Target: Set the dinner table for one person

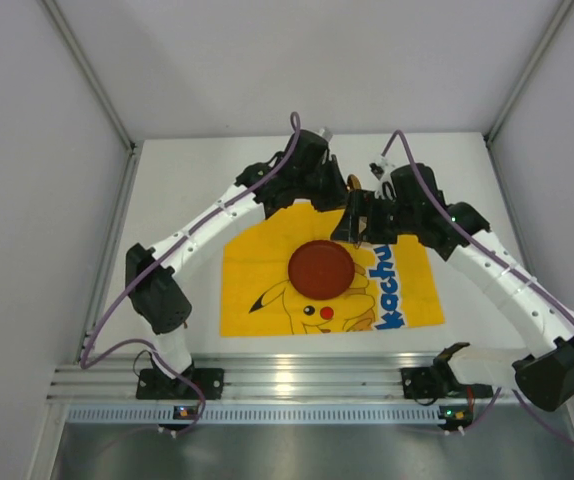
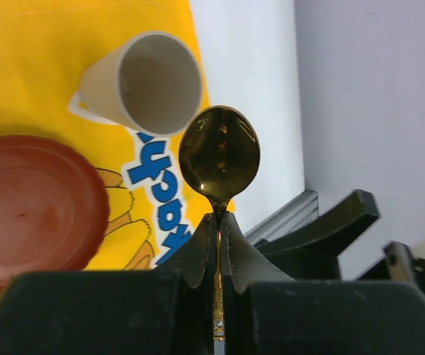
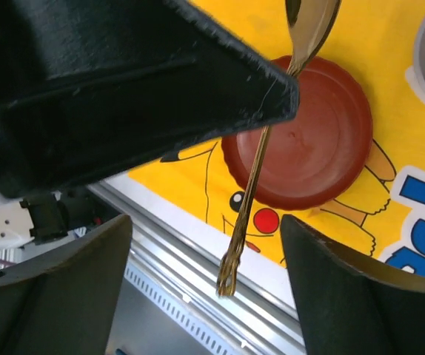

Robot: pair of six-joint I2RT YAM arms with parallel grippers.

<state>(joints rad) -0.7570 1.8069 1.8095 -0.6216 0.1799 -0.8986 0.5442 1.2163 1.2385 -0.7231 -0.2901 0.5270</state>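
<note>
Pinched in the left tool, the gold spoon points bowl-first straight out; right tool spread.

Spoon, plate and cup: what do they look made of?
Spoon: metal, with a polished gold tone; its bowl mirrors the surroundings.
Plate: probably plastic, matte red-brown, with a dull even sheen and a small mark at its centre.
Cup: white, matte and thin-walled. It could be plastic or ceramic; the look does not settle it.
</note>
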